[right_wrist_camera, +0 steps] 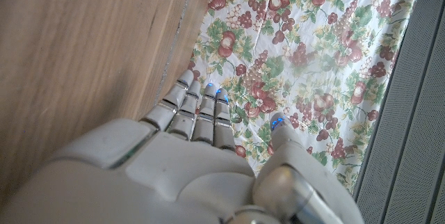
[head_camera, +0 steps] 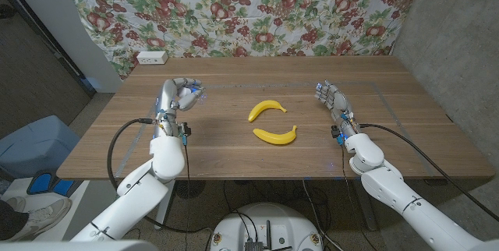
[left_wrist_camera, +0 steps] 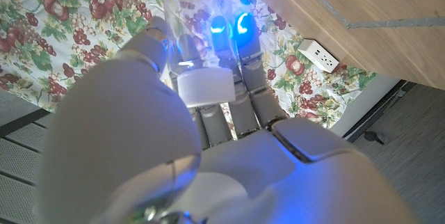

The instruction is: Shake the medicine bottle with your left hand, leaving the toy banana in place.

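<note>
**Left robot hand wrapped round the medicine bottle, bananas lying mid-surface**

The left robot hand point(head_camera: 179, 95) is up over the left part of the wooden surface point(head_camera: 234, 146), fingers curled around the medicine bottle point(left_wrist_camera: 198, 36). In the left wrist view the bottle shows as a clear body with a white cap point(left_wrist_camera: 204, 87), the cap end toward the palm and the clear body reaching out past the fingers point(left_wrist_camera: 240, 50), whose tips glow blue against it. The thumb closes on it from the other side. In the head view the bottle is mostly hidden inside the grip — only a pale glint shows by the fingertips — and the bottle is held clear of the surface.

The right robot hand point(head_camera: 334, 101) stands over the right part of the surface, holding nothing. Its fingers are straight and close together, with the thumb set a little apart; the right wrist view shows them reaching along the wood toward the far edge, blue lights at the tips point(right_wrist_camera: 208, 88).

Two toy bananas lie near the middle of the surface, between the two hands and well apart from both. The farther toy banana point(head_camera: 266, 109) arches upward; the nearer toy banana point(head_camera: 276, 135) curves the other way, its ends turned up. They lie close to each other, but no contact between them is visible.

Behind the surface hangs a cloth printed with fruit and flowers point(head_camera: 257, 9), and a white power strip point(head_camera: 151, 58) sits at the far left edge — it also shows in the left wrist view.
</note>
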`<move>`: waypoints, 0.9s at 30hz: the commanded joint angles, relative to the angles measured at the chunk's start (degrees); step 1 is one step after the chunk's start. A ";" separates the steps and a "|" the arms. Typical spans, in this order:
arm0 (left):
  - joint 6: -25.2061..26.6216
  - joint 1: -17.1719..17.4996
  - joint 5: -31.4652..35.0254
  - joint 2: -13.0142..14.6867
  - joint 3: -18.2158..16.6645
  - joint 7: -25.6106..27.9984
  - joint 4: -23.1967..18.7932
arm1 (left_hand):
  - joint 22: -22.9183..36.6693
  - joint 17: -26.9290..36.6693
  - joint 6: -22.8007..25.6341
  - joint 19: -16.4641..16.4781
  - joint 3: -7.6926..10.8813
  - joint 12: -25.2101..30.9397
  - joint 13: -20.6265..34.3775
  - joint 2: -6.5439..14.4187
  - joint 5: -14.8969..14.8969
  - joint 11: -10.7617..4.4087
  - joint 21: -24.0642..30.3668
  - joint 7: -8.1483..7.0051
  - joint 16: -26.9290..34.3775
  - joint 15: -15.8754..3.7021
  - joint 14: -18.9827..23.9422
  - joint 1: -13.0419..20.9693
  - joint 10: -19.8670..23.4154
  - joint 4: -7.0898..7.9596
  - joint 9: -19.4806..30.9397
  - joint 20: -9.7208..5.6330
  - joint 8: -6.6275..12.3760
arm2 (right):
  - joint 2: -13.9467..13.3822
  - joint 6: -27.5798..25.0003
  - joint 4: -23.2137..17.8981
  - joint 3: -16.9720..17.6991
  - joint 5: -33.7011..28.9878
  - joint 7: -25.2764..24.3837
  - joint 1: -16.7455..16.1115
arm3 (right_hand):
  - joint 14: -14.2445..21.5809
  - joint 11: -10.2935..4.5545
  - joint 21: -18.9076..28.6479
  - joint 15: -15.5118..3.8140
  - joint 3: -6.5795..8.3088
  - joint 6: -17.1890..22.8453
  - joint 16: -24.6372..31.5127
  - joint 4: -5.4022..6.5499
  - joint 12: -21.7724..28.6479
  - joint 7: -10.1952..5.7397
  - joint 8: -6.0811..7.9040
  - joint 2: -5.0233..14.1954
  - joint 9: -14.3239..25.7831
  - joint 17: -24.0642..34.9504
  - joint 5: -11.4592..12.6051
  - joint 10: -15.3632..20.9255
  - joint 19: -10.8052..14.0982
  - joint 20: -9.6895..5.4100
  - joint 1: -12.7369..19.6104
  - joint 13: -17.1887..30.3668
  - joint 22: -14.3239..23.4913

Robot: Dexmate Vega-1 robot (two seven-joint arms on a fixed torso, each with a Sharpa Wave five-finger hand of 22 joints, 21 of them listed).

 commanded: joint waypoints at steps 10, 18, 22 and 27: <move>12.25 -2.95 -9.00 9.85 -1.24 -18.38 -4.76 | 0.00 8.12 0.36 -0.24 0.48 -0.16 0.16 9.14 0.27 -0.13 0.38 0.10 -0.25 -16.32 13.84 9.18 0.39 0.05 0.22 -7.31 -0.14 | 0.51 -0.45 0.73 -0.31 -0.07 -0.08 0.89 | 0.31 0.03 -0.39 -0.06 0.06 0.10 -0.20 -0.33 0.12 0.22 0.13 0.01 0.17 0.15 -0.22 0.19 0.61 0.06 -0.18 -0.04 0.06; 14.35 -4.53 -11.32 12.23 -0.46 -19.99 -4.94 | -0.04 8.05 0.40 -0.30 0.55 -0.22 0.21 9.10 0.26 -0.11 0.49 0.17 -0.42 -16.32 13.76 9.25 0.42 -0.01 0.21 -7.34 -0.14 | 0.56 -0.80 0.80 -0.52 -0.29 -0.21 1.22 | 0.34 0.06 -0.52 -0.02 0.06 0.06 -0.20 -0.32 0.13 0.27 0.12 0.01 0.17 0.13 -0.23 0.21 0.67 0.07 -0.21 -0.05 0.07; 14.22 -4.70 -11.93 12.79 -0.28 -19.52 -4.76 | -0.05 8.10 0.40 -0.30 0.58 -0.21 0.26 9.10 0.26 -0.05 0.54 0.12 -0.41 -16.32 13.81 9.27 0.47 -0.01 0.21 -7.33 -0.15 | 0.65 -0.94 0.77 -0.55 -0.33 -0.40 1.29 | 0.33 0.05 -0.59 -0.12 0.06 0.08 -0.21 -0.32 0.13 0.21 0.13 0.01 0.17 0.12 -0.23 0.21 0.70 0.08 -0.22 -0.05 0.07; 12.06 -4.35 -11.29 12.05 0.11 -16.48 -3.85 | -0.08 8.17 0.42 -0.33 0.61 -0.27 0.25 9.10 0.26 -0.03 0.58 0.09 -0.42 -16.32 13.83 9.26 0.47 0.00 0.21 -7.31 -0.15 | 0.71 -1.03 0.81 -0.63 -0.36 -0.41 1.48 | 0.41 0.12 -0.68 -0.05 0.07 0.08 -0.18 -0.32 0.12 0.24 0.14 0.02 0.17 0.11 -0.23 0.18 0.72 0.07 -0.24 -0.06 0.07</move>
